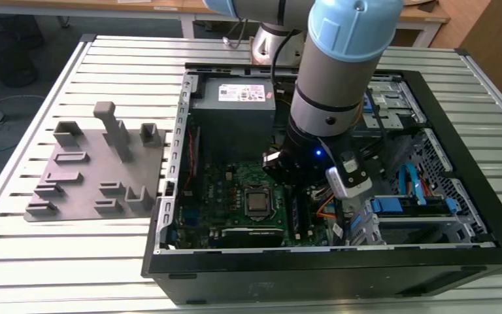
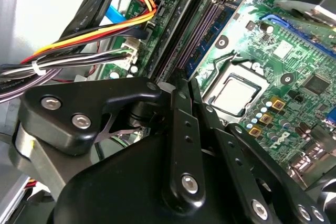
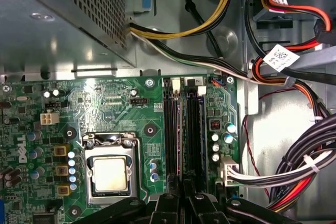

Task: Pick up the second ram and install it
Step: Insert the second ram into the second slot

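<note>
— Where is the second ram (image 3: pixel 181 129) sitting?
— It is showing edge-on as a thin dark strip along the motherboard's (image 3: pixel 105 103) memory slots (image 3: pixel 170 129).
— And the tool (image 3: pixel 182 183)?
— Its fingers are pinching together on the stick.

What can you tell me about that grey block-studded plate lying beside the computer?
The grey plate looks like matte plastic: a flat base carrying upright blocks, brackets and one tall post. It lies flat on the slatted metal table, at the exterior view's left of the open computer case, close to its wall.
</note>
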